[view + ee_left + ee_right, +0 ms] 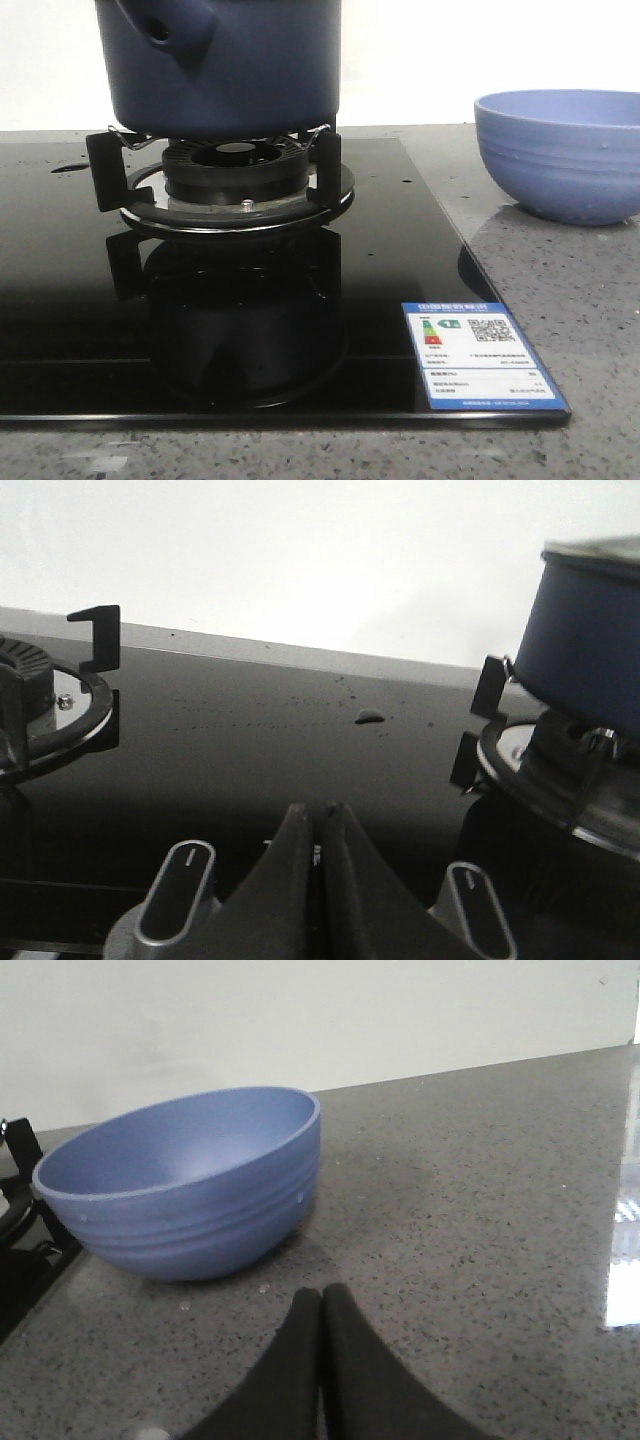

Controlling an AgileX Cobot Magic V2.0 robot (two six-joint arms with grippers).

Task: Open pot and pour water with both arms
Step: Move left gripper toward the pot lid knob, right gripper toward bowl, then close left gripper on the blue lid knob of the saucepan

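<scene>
Closest to the front camera lies a blue energy label [483, 356] on the black glass hob [60, 300]. Behind it the pot [240, 65] stands on the burner support [235, 185], so it is stable. Its top is out of frame. The ribbed bowl [190, 1185] waits on the counter [480, 1210] nearby, probably to receive water. Left pincer [322, 815] and right pincer [321, 1300] are both closed, holding nothing.

Grey speckled counter [560, 300] with a flat black stove top [200, 330] set on it. Blue bowl [562, 152] sitting right on the grey part, beside the stove top.
</scene>
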